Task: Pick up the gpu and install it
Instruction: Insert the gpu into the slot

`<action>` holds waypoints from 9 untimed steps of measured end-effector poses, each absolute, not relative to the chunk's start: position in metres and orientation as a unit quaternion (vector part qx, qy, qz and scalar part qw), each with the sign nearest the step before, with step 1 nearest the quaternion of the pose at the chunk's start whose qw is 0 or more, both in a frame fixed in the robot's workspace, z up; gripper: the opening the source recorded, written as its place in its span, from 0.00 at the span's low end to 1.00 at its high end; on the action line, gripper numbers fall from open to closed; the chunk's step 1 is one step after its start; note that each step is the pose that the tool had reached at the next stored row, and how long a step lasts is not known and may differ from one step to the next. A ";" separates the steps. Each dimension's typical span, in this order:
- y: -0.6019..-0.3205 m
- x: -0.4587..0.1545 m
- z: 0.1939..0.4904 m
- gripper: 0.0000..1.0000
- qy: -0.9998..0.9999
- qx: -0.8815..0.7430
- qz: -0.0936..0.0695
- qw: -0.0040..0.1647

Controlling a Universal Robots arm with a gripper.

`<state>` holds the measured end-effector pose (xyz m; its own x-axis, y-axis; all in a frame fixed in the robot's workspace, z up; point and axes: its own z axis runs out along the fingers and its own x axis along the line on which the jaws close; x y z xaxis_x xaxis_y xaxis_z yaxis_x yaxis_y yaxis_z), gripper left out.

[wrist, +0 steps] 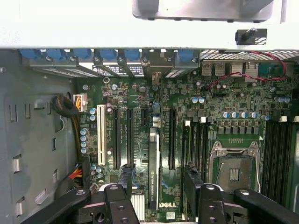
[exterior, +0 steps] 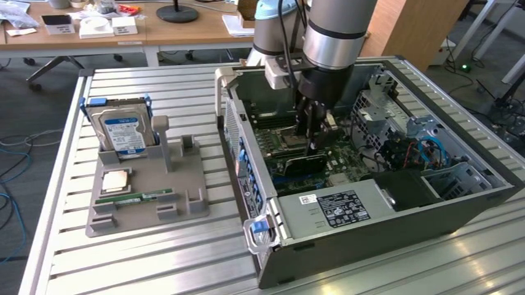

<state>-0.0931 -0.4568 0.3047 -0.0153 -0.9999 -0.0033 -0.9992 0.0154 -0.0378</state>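
A: Status on the card?

B: The gpu (wrist: 153,170) stands on edge in a slot on the motherboard (wrist: 224,100), inside the open computer case (exterior: 426,212) on the tabletop (exterior: 147,258). In the wrist view it sits between the two fingers (wrist: 122,179) of the claw (wrist: 158,186).

A: Claw gripping it?

B: No. Spread wide, a clear gap on both sides of the card, nothing held. The claw hangs just above it, down inside the case.

A: Fully seated?

B: Can't tell. The bracket end and the slot latch aren't clear enough.

A: Risks?

B: My guess: if it's only partly in, any sideways drift of the arm could catch a finger on the top edge, tilt the card and strain the slot. The fingers are also near the neighbouring slots and the memory slots (wrist: 198,144), so a crooked lift could scrape them.

A: Anything readable?

B: "DELL" in white on the board near the card's end. There's small white lettering along the card, illegible. The white-and-black sticker on the power supply (exterior: 336,209) is too small to read. On the grey holder (exterior: 144,196) at the exterior view's left, the hard drive (exterior: 122,132) has a blue-and-white label, also unreadable. A green memory stick (exterior: 135,198) and a processor chip (exterior: 114,179) lie there too.
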 end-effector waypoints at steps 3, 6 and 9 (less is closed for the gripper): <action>-0.457 -0.093 0.305 0.57 0.712 -0.702 -0.013 0.014; -0.457 -0.093 0.306 0.57 0.712 -0.702 -0.013 0.014; -0.457 -0.093 0.308 0.57 0.712 -0.702 -0.013 0.014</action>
<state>-0.0931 -0.4567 0.3077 -0.0153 -0.9999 -0.0015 -0.9992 0.0153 -0.0378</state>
